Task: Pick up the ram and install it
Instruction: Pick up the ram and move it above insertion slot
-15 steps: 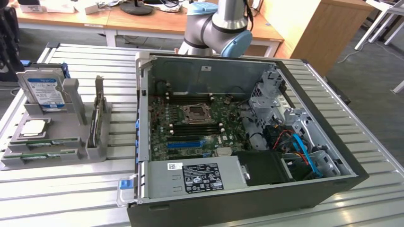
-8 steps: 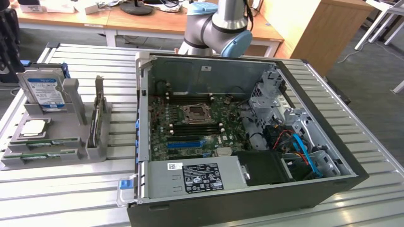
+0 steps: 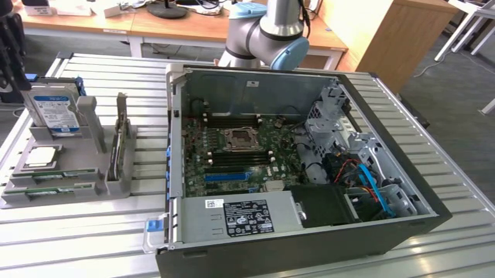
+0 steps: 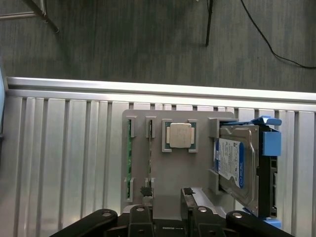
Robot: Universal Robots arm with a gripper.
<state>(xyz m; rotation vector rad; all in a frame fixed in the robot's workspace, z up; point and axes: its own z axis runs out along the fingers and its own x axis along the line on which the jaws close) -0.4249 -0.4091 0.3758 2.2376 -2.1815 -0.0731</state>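
The ram (image 4: 129, 153) is a thin green stick standing on edge in a slot of the grey holder (image 4: 158, 173). A second green stick (image 4: 149, 143) stands in the slot beside it. In the exterior view the ram (image 3: 58, 174) lies along the holder's near side, at the exterior view's left. My gripper (image 4: 167, 193) hovers above the holder's edge, open, with nothing between its black fingers (image 4: 187, 193). The sticks lie a little to one side of the fingers. The open computer case (image 3: 402, 191) shows the motherboard (image 3: 232, 162) with long black memory slots (image 3: 236, 153) around the processor socket.
On the same holder sit a square silver processor (image 4: 178, 135) and an upright hard drive (image 4: 237, 163) in a blue bracket. A thin upright card (image 3: 120, 133) stands at the holder's edge nearest the case. The slatted metal table (image 3: 93, 231) ends just beyond the holder; floor and cables lie past it.
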